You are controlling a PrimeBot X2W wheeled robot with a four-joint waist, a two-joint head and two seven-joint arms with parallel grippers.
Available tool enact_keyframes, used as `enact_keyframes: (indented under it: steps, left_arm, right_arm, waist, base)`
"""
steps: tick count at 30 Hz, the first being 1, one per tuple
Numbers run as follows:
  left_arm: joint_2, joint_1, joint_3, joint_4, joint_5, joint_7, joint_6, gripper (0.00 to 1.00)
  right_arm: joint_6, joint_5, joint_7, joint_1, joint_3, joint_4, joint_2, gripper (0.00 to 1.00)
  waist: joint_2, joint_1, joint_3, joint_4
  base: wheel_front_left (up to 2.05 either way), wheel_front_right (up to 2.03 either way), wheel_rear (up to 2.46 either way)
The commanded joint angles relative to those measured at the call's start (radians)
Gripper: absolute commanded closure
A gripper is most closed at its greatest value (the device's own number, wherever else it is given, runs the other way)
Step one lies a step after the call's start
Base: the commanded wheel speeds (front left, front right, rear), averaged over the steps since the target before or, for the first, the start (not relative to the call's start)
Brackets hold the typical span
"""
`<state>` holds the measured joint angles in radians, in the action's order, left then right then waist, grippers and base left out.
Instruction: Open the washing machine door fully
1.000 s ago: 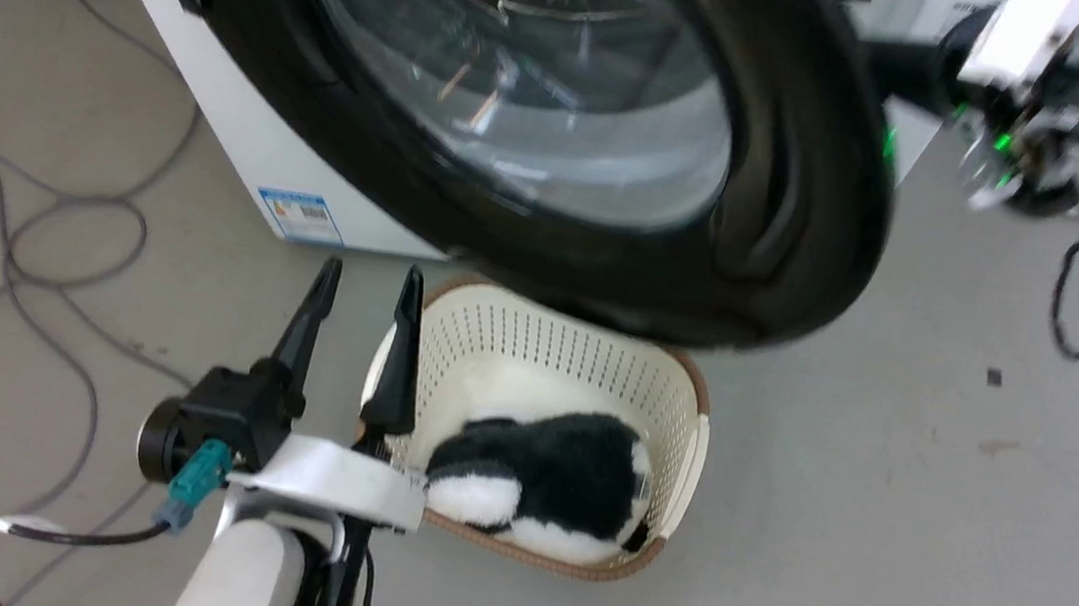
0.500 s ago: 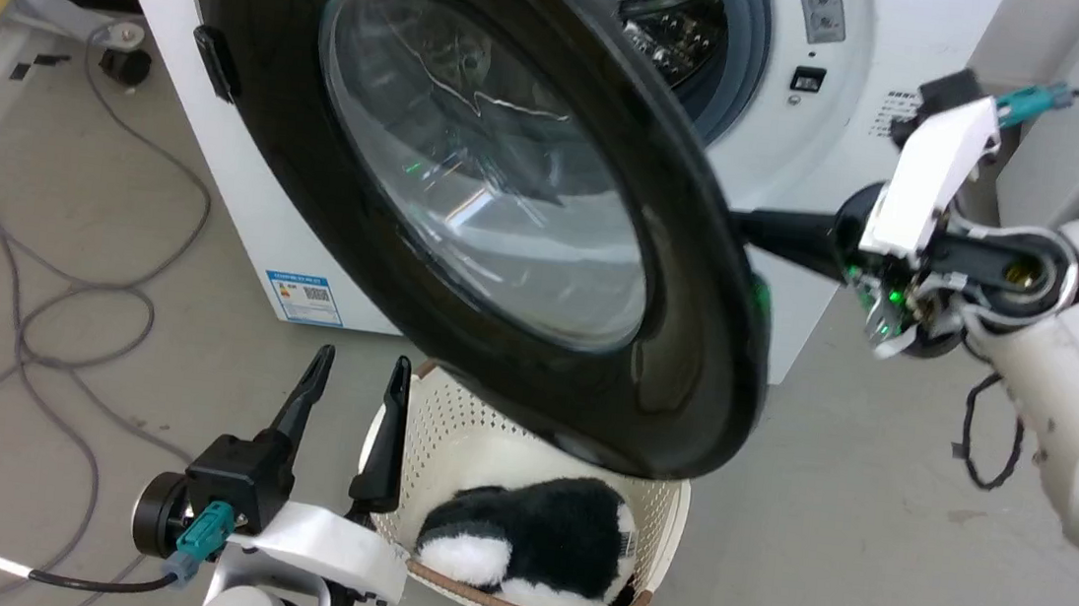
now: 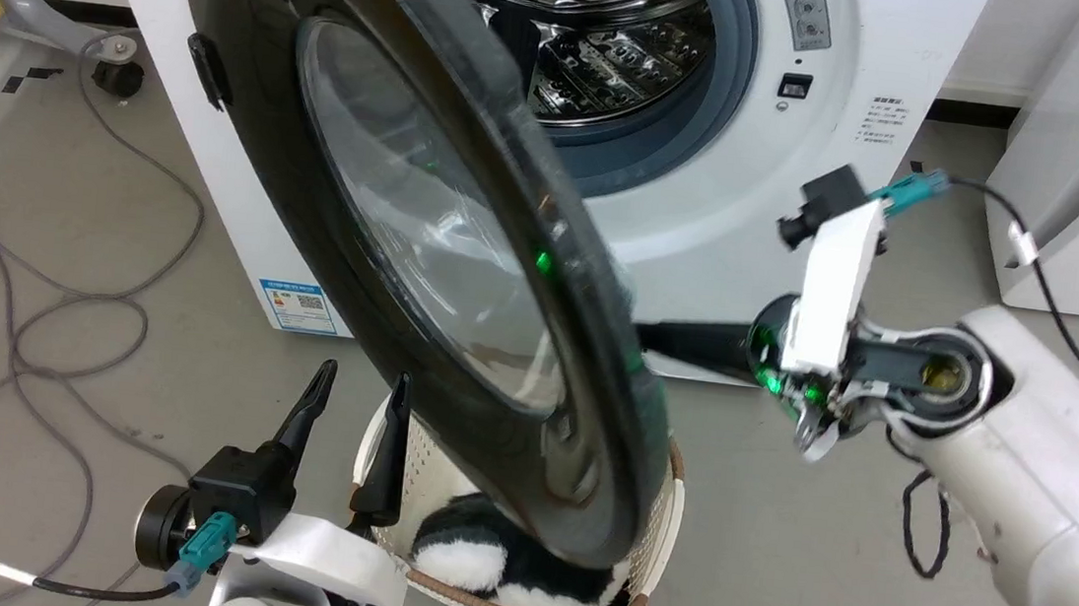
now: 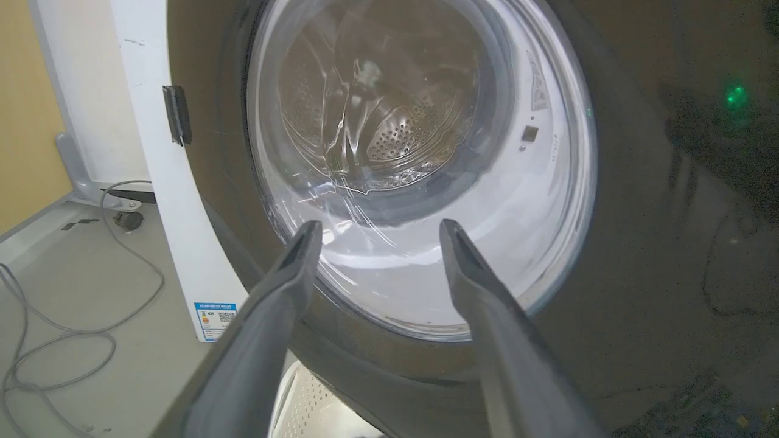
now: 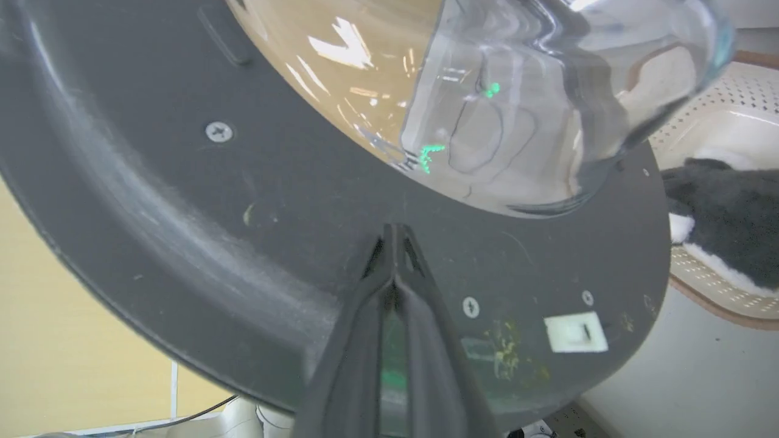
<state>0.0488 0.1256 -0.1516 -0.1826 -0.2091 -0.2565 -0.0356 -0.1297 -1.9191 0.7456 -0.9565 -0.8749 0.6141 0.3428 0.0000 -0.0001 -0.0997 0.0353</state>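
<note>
Right gripper (image 5: 395, 234): the jaws are pressed together with nothing held between them. Their tips are set against the matte black back of the washing machine door (image 3: 388, 229), with the bulging glass bowl (image 5: 517, 121) at 1 o'clock of the tips in the right wrist view.

Left gripper (image 3: 364, 375): the jaws are spread wide and empty. They are pointed at the door's glossy outer face and lie near it.

The door is found swung out from the washing machine (image 3: 707, 210), hinged on the 9 o'clock side of the opening. In the head view it is seen almost edge-on. Its long axis is laid from 11 to 5 o'clock, and the free edge is pointed to 5 o'clock. The outer face is turned to 8 o'clock and the back to 2 o'clock.

The steel drum (image 3: 605, 32) is exposed at 12 o'clock.

A perforated basket (image 3: 668, 513) is noted on the floor under the free edge, with a black-and-white plush toy (image 3: 475, 559) inside. Loose cables (image 3: 22, 332) are noted at 9 o'clock.
</note>
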Motion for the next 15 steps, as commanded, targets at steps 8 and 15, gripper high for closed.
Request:
enact_keyframes:
  steps: [8,15]
  left_arm:
    - [0.001,-0.014,0.0,0.0,-0.004,-0.005,0.003,0.0]
    - [0.001,-0.014,0.0,-0.001,-0.006,-0.005,0.004,0.0]
  right_arm:
    - [-0.001,-0.036,-0.018,0.075,-0.058,-0.146,0.037,1.0]
    - [-0.001,-0.046,-0.185,0.12,-0.054,-0.226,0.081,0.0]
  waist:
    - [0.0,0.0001,0.0,0.003]
    - [0.0,0.0001,-0.001,0.002]
  base:
    - [0.0,0.0,0.0]
    - [0.0,0.0,0.0]
